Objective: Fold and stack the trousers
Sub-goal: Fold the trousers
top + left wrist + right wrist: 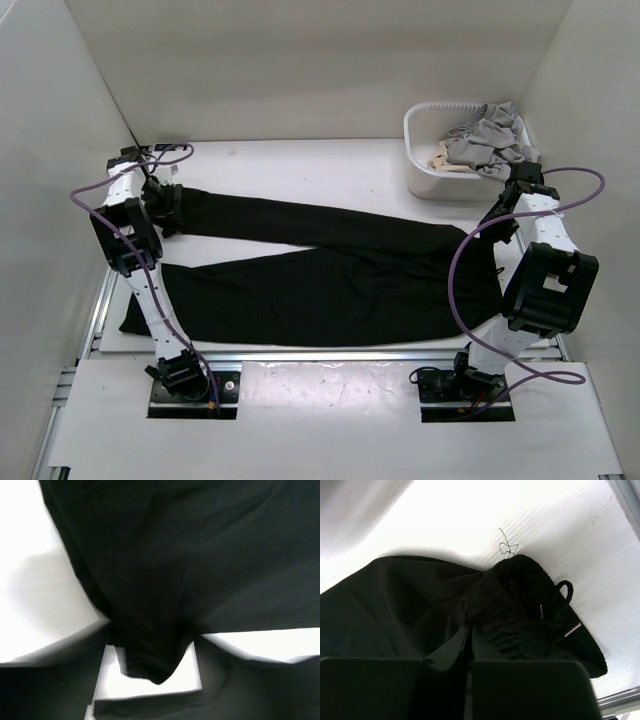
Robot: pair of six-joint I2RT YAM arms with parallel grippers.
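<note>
Trousers (330, 280) of plain black, soft matte fabric lie spread on the white table (330, 165) in the top view. Their long axis runs left to right: we see both legs pointing left, splayed into a narrow V, with the waist at the right. The left gripper (165, 212) sits at the cuff of the far leg, and the right gripper (503, 218) is at the waist end. Behind the right arm stands a white rounded plastic tub (418, 170) holding a crumpled light grey garment (490, 135) and a small beige cloth (440, 158).

From the left wrist we see the trousers (200, 545) filling the upper frame, smooth and dull. They taper to a rounded cuff corner that lies on the table between the fingers of the left gripper (152, 642), which are partly open, closing on it.

From the right wrist we see the trousers (395, 605) ending in a gathered, ribbed elastic waistband (530, 615), with a small fabric loop (566, 587) and a loose thread (507, 547) beside it. The right gripper (470, 662) is clenched, with a ridge of the trousers' fabric pinched between its fingers.
</note>
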